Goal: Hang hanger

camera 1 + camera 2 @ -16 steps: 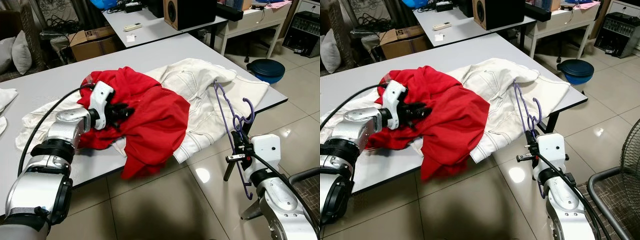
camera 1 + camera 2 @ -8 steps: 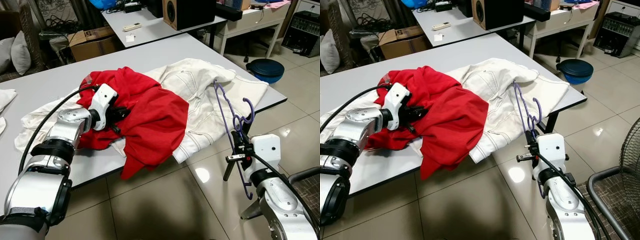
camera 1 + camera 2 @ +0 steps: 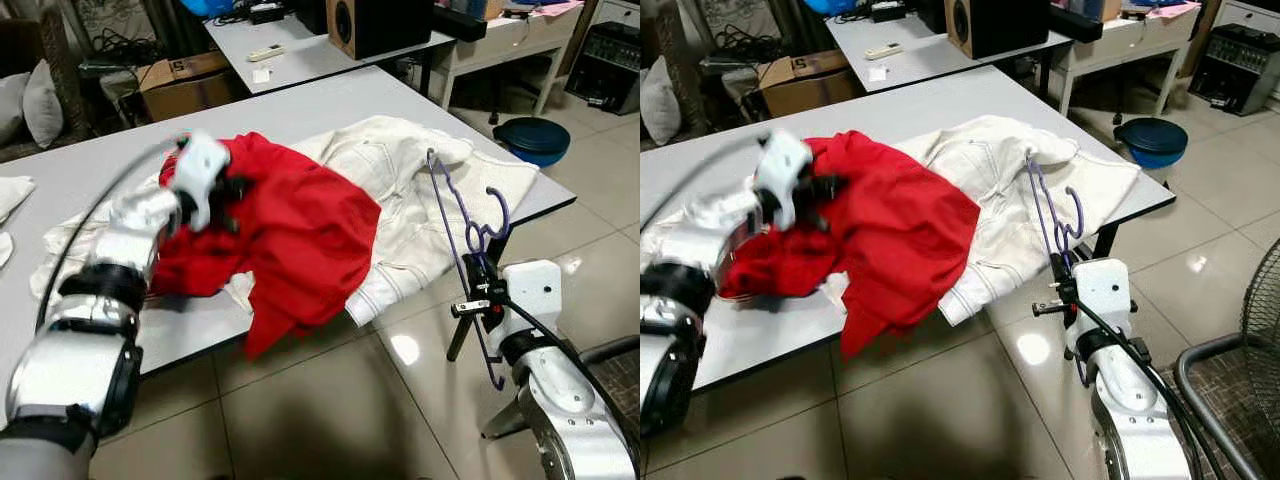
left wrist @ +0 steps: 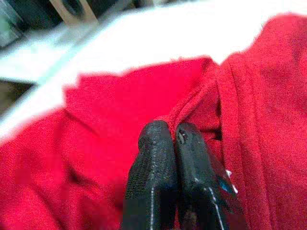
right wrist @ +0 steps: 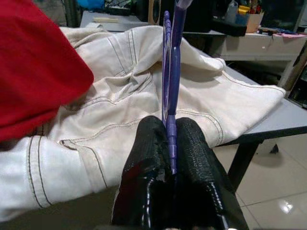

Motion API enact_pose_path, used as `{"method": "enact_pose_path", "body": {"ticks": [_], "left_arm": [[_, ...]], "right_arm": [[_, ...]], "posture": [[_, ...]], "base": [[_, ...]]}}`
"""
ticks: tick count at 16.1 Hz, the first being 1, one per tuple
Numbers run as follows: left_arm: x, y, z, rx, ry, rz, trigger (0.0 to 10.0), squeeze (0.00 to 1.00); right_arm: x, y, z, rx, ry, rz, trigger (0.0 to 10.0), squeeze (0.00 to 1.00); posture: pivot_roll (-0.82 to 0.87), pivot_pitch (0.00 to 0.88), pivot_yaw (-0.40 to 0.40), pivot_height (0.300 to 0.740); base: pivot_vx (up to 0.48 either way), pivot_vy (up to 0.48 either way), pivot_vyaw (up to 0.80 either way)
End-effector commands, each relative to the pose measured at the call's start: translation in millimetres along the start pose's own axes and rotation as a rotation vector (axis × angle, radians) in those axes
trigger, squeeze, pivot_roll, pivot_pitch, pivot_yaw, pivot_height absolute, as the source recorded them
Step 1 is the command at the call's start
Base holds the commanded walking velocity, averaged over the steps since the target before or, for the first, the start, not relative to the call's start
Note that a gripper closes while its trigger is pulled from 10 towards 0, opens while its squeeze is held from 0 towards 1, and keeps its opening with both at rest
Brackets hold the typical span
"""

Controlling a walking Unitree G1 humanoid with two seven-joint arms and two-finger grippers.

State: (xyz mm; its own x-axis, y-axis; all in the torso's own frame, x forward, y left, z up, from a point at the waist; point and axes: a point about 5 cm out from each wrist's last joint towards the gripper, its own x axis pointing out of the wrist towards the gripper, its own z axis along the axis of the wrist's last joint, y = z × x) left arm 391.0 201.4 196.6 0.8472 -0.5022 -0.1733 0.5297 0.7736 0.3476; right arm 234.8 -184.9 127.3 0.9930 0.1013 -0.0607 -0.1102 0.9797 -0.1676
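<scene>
The grey table (image 3: 330, 95) carries a heap of clothing: a cream-white garment (image 3: 420, 190) spread over its right half, with a red shirt (image 3: 290, 230) piled on top of it toward the left and spilling over the near edge. From the look of it, the job is in its early part. Both things are in hand, but the purple hanger (image 3: 462, 232) is not yet inside the shirt and nothing hangs anywhere; I see no rail or hook to receive it. What is left, I'd judge, is to open the shirt, thread the hanger into it and carry the pair off to be hung.

The left arm reaches out over the table from the near left, forearm raised above the cloth, its outline smeared. The left gripper (image 4: 173, 137) has its two black fingers pressed tight together on a fold or seam of the red shirt, pinching it near the top of the heap.

The right arm stands off the near right corner of the table, over the tiled floor (image 3: 330, 420), wrist upright. The right gripper (image 5: 170, 129) is closed hard just below the neck of the hanger, which stands on edge, hook uppermost, just beside the draped edge of the cream-white garment and well apart from the red shirt.
</scene>
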Motion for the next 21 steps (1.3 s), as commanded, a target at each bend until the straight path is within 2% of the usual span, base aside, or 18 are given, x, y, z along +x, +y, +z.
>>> {"method": "enact_pose_path", "body": {"ticks": [1, 2, 3, 4, 5, 8, 10, 11, 13, 21], "left_arm": [[-5.0, 17.3, 25.7, 0.054, -0.084, 0.064, 0.0, 0.0], [-6.0, 25.0, 49.3, 0.09, -0.167, 0.092, 0.0, 0.0], [-6.9, 28.5, 59.8, 0.112, -0.202, 0.108, 0.0, 0.0], [-12.2, 42.2, 88.5, 0.23, -0.271, 0.224, 0.0, 0.0], [-21.3, 56.7, 113.6, 0.37, -0.325, 0.392, 0.0, 0.0], [-47.5, 77.0, 168.3, 0.531, -0.509, 0.653, 0.0, 0.0], [-44.1, 76.7, 166.9, 0.511, -0.472, 0.593, 0.0, 0.0], [-30.5, 68.6, 141.6, 0.465, -0.373, 0.486, 0.0, 0.0], [-9.9, 40.5, 78.4, 0.397, -0.157, 0.21, 0.0, 0.0], [-9.9, 40.5, 78.4, 0.397, -0.157, 0.21, 0.0, 0.0]], "right_arm": [[3.4, -2.3, 4.2, -0.001, -0.025, -0.002, 10.0, 0.0], [5.4, -3.1, 5.3, -0.004, -0.03, -0.002, 10.0, 0.0], [6.1, -3.3, 5.6, -0.006, -0.032, -0.002, 10.0, 0.0], [9.0, -3.3, 7.1, -0.009, -0.041, -0.001, 10.0, 0.0], [11.8, -3.1, 8.9, -0.011, -0.05, 0.001, 10.0, 0.0], [16.4, -5.4, 11.5, -0.015, -0.063, -0.003, 10.0, 0.0], [16.9, -5.0, 11.4, -0.013, -0.066, -0.006, 10.0, 0.0], [16.3, -2.7, 10.3, -0.011, -0.067, -0.004, 10.0, 0.0], [12.8, -0.9, 7.6, -0.01, -0.058, -0.001, 10.0, 0.0], [12.8, -0.9, 7.6, -0.01, -0.058, -0.001, 10.0, 0.0]], "posture": [[-0.14, 0.0, 0.136, 0.74], [-0.14, 0.0, 0.135, 0.74], [-0.14, 0.0, 0.136, 0.74], [-0.14, 0.0, 0.136, 0.74], [-0.14, 0.0, 0.137, 0.74], [-0.14, 0.0, 0.141, 0.74], [-0.14, 0.0, 0.145, 0.74], [-0.14, 0.0, 0.148, 0.74], [-0.14, 0.0, 0.148, 0.74], [-0.14, 0.0, 0.148, 0.74]], "base": [[0.0, 0.0, 0.0], [0.0, 0.0, 0.0], [0.0, 0.0, 0.0], [0.0, 0.0, 0.0], [0.0, 0.0, 0.0], [0.0, 0.0, 0.0], [0.0, 0.0, 0.0], [0.0, 0.0, 0.0], [0.0, 0.0, 0.0], [0.0, 0.0, 0.0]]}}
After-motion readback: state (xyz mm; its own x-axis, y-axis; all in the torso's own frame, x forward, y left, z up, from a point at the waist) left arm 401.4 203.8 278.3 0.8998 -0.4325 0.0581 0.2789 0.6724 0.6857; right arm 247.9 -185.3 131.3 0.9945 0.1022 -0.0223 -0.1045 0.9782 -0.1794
